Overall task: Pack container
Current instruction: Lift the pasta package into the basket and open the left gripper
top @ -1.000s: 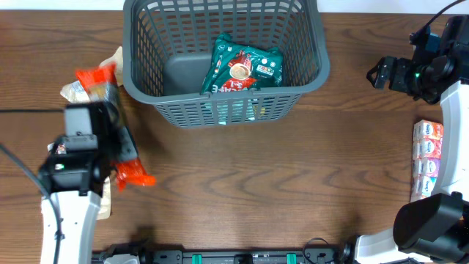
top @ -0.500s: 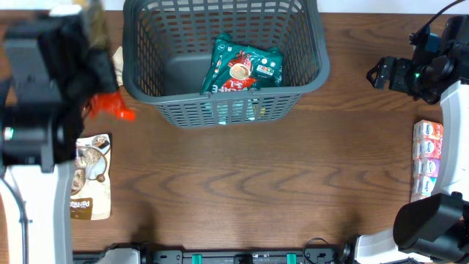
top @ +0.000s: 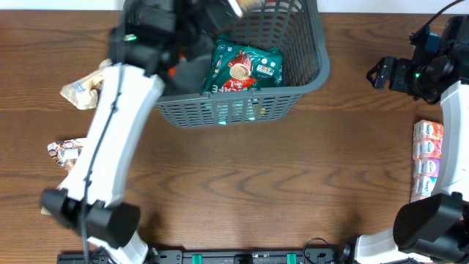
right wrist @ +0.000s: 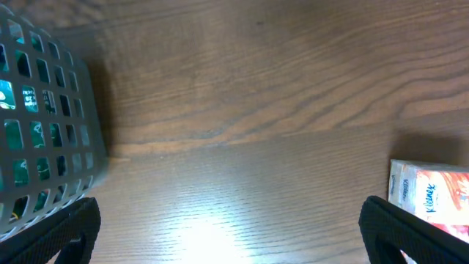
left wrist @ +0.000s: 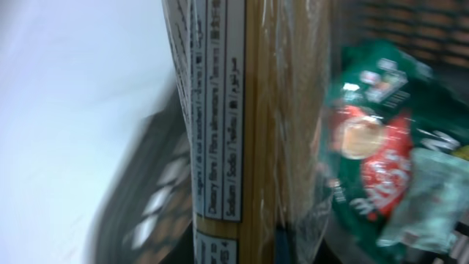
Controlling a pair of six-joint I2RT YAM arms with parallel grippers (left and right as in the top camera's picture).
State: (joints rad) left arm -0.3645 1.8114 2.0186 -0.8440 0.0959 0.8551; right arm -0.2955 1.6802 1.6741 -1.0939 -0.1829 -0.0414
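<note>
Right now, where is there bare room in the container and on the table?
In the container, the grey floor left of the green packet is bare, under the left arm holding the pasta packet. The table from the container's front to the tissue pack is free. Crowded: snack packets along its left edge.

Arm (top: 117, 125) with pasta (left wrist: 249, 132) over basket (top: 311, 51), packet (top: 242, 67) inside

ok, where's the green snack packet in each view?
Overhead: green snack packet lies inside the basket, in its right half.
Left wrist: right side of the frame, beside the spaghetti packet.
Right wrist: only green glimpses through the lattice at the left edge.
Shared landmark: the basket's slotted wall.
</note>
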